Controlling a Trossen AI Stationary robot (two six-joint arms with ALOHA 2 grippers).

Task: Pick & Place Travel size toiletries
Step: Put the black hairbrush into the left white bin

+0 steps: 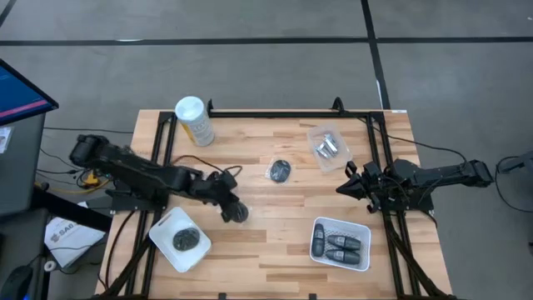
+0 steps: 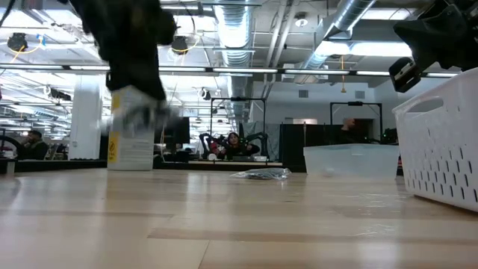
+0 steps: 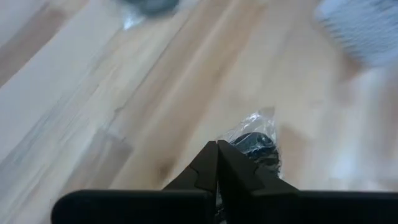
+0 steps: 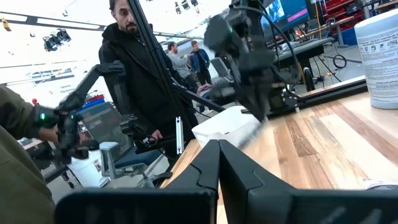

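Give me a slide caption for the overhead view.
Left gripper pinches a bagged toiletry between white tray and basket; right gripper waits.

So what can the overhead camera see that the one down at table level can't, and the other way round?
Only the overhead view shows inside the containers: a dark item in the square white tray, grey capsules in the white basket, and a dark bagged disc lying alone on the wooden table.

Only the table-level view shows the room behind: ceiling ducts, desks and people seated far off.

Both show the pale-yellow canister, the clear bin, the left gripper and the right gripper.
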